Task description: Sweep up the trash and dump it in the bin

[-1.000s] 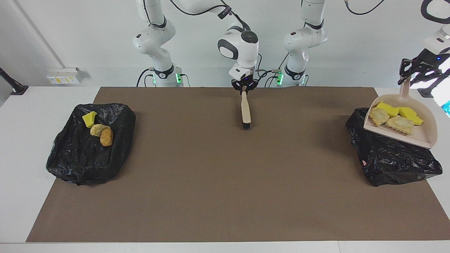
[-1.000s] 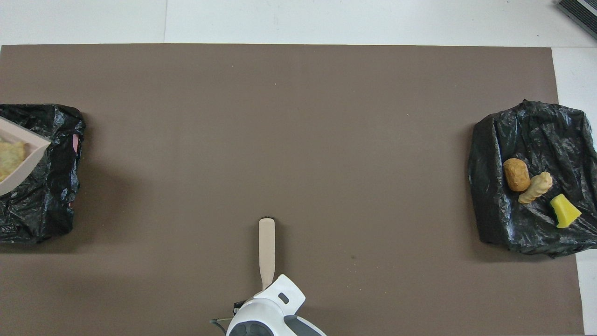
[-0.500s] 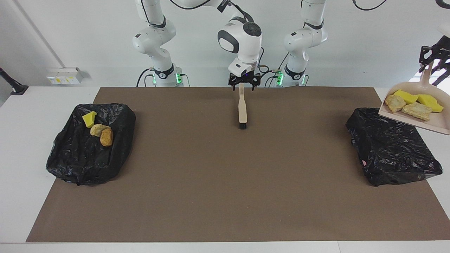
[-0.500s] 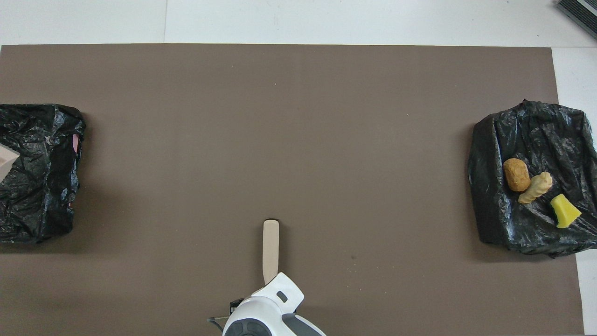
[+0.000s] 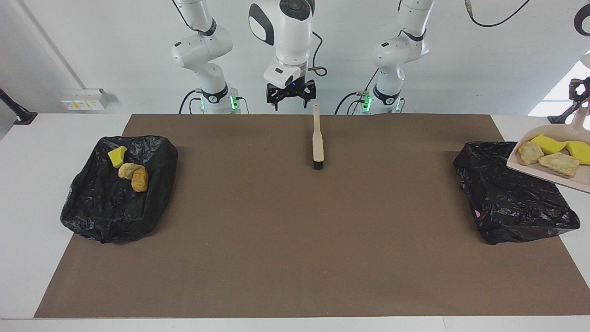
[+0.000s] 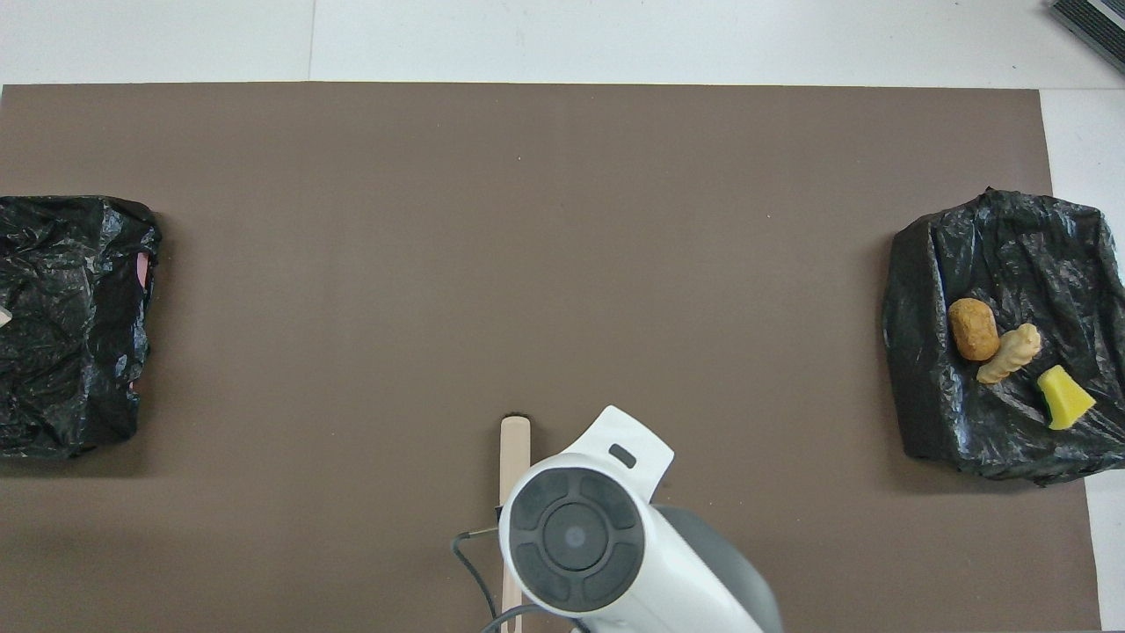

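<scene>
Dustpan load held over the bin bag at the left arm's end, brush set down.

Three pieces of trash (image 5: 129, 168) are seen lying on the black bag (image 5: 115, 207) at the right arm's end of the table, apparently dumped already. Above the robots' edge of the brown mat (image 5: 295, 258), the right gripper (image 5: 291, 93) is raised with its fingers spread and empty; a second ago it was clamped on the brush (image 5: 317, 143), which is now left flat on the mat, bristles pointing away from the robots, likely because sweeping is finished. At the left arm's end, the dustpan (image 5: 560, 177) is gripped by its handle in the left gripper (image 5: 581, 90), clenched, and is kept fairly level, probably so that its four pieces (image 5: 553, 154) are not spilled early. Since the earlier frame it has been shifted outward, past the edge of the second bag (image 5: 511, 203).
</scene>
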You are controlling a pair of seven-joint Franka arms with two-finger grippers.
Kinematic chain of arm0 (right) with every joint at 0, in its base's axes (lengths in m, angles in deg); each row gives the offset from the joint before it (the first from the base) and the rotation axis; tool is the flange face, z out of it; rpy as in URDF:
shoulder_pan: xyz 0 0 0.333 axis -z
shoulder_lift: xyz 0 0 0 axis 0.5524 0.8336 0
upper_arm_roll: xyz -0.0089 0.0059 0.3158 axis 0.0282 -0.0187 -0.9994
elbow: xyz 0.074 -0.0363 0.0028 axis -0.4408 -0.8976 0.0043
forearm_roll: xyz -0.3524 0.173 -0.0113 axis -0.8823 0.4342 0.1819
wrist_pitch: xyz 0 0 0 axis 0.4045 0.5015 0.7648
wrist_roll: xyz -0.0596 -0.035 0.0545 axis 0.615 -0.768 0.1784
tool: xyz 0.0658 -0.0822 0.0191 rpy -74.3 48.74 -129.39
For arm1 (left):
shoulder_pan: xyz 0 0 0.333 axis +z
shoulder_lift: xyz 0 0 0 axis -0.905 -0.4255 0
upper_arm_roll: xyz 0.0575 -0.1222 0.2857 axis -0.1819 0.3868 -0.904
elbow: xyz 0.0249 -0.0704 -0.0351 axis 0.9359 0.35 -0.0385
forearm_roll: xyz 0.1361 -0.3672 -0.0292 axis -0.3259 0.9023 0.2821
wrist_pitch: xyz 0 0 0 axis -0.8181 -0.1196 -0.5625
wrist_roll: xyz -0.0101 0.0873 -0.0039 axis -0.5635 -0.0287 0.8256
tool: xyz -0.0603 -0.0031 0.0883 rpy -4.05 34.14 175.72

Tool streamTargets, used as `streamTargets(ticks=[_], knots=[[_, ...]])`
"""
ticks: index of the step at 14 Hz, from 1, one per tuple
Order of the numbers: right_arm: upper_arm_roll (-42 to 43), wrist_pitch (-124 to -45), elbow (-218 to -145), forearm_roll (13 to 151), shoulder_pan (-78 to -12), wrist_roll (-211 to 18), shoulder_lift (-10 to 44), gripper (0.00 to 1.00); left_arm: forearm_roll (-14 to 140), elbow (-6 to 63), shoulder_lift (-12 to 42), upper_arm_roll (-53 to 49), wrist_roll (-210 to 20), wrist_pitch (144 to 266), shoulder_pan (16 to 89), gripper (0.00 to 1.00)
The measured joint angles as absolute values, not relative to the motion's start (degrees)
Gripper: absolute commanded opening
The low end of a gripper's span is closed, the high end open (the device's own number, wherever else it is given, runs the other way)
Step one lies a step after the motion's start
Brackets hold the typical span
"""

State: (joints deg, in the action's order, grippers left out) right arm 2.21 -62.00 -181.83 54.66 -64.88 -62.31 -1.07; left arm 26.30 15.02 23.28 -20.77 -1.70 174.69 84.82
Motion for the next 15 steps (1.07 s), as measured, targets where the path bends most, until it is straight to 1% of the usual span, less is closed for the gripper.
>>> streamTargets(ticks=[3, 5, 8, 10, 13, 15], knots=[[2.5, -57.4, -178.0, 54.6, -57.1, -73.4, -1.1, 1.0, 23.2, 14.7, 22.0, -20.6, 1.8, 175.8, 84.6, 0.0], [2.6, -56.2, -176.5, 54.6, -52.1, -80.0, -1.2, 1.0, 20.0, 14.7, 20.6, -20.3, 4.9, 176.9, 84.5, 0.0], [2.7, -55.6, -175.5, 54.0, -44.7, -88.0, -1.3, 1.0, 17.2, 14.7, 19.3, -20.3, 9.1, 178.9, 84.6, 0.0], [2.7, -55.6, -174.8, 51.3, -40.5, -89.9, -1.3, 1.0, 15.4, 14.7, 18.9, -20.1, 10.4, 179.1, 84.3, 0.0], [2.6, -55.6, -174.6, 49.2, -36.0, -90.2, -1.2, 1.0, 8.1, 14.8, 18.5, -19.8, 10.9, 179.0, 80.6, 0.0], [2.6, -55.8, -174.6, 49.1, -32.3, -90.2, -1.1, 1.0, 6.4, 14.8, 18.3, -19.7, 10.9, 179.0, 79.2, 0.0]])
